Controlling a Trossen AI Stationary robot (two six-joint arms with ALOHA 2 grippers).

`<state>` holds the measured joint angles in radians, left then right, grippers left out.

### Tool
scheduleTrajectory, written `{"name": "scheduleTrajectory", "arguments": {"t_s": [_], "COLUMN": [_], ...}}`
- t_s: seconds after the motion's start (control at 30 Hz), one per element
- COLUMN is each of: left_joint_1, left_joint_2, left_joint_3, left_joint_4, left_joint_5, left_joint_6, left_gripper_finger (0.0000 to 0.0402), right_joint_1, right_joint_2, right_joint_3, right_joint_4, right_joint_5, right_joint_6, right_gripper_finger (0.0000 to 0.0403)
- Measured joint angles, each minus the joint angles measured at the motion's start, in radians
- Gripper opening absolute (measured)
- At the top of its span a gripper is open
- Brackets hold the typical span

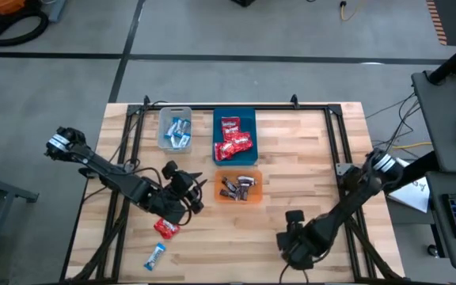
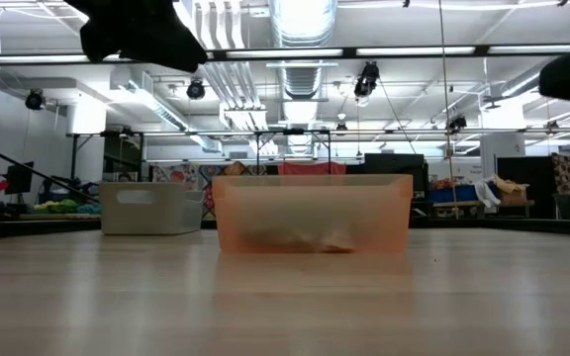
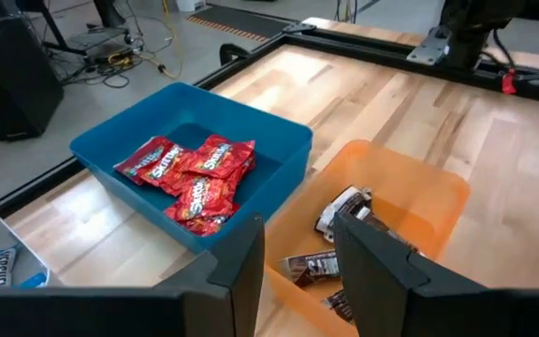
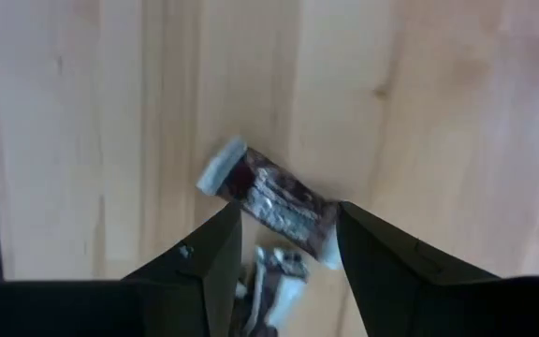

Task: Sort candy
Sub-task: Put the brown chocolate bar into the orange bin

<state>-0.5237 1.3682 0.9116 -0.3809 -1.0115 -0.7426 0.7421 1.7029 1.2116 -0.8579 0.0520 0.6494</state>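
My left gripper (image 1: pixel 190 188) (image 3: pixel 298 234) hovers open just left of the orange bin (image 1: pixel 238 188), with nothing between its fingers. That bin holds dark brown-silver candies (image 3: pixel 344 211). My right gripper (image 1: pixel 294 237) (image 4: pixel 285 225) points down, open, near the table's near edge. A dark brown-silver candy (image 4: pixel 271 195) lies flat on the wood just past its fingertips. A second such candy (image 4: pixel 274 270) shows between the fingers; I cannot tell whether they touch it. A red candy (image 1: pixel 165 229) and a blue-and-white candy (image 1: pixel 155 257) lie loose at the near left.
The clear bin (image 1: pixel 176 129) with blue-and-white candies and the blue bin (image 1: pixel 234 136) with red candies (image 3: pixel 195 178) stand at the far middle, behind the orange bin. A black frame (image 1: pixel 236 107) runs along the table's far edge. Bare wood lies to the right of the bins.
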Motion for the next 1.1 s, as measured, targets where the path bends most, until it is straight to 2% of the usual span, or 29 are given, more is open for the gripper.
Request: {"name": "scheduleTrajectory", "arguments": {"t_s": [0.37, 0.6, 0.77, 0.93, 1.1], "left_joint_1": [-0.03, -0.031, -0.031, -0.031, -0.031], "left_joint_2": [0.0, 0.001, 0.003, 0.003, 0.003], "left_joint_3": [0.01, 0.01, 0.01, 0.01, 0.01], "left_joint_4": [-0.002, 0.0, 0.0, 0.0, 0.0], "left_joint_5": [0.0, -0.001, -0.001, -0.001, -0.001], "left_joint_6": [0.05, 0.07, 0.071, 0.071, 0.069], "left_gripper_finger": [0.0115, 0.0115, 0.0115, 0.0115, 0.0115], "right_joint_1": [0.007, 0.009, 0.003, -0.023, -0.049], "right_joint_2": [0.186, 0.186, 0.193, 0.211, 0.231], "right_joint_3": [0.154, 0.149, 0.117, 0.109, 0.11], "right_joint_4": [-0.223, -0.219, -0.143, -0.126, -0.108], "right_joint_5": [-0.012, -0.007, 0.001, 0.0, -0.006], "right_joint_6": [-0.048, -0.099, -0.176, -0.209, -0.268], "right_gripper_finger": [0.0167, 0.0167, 0.0163, 0.0138, 0.0084]}}
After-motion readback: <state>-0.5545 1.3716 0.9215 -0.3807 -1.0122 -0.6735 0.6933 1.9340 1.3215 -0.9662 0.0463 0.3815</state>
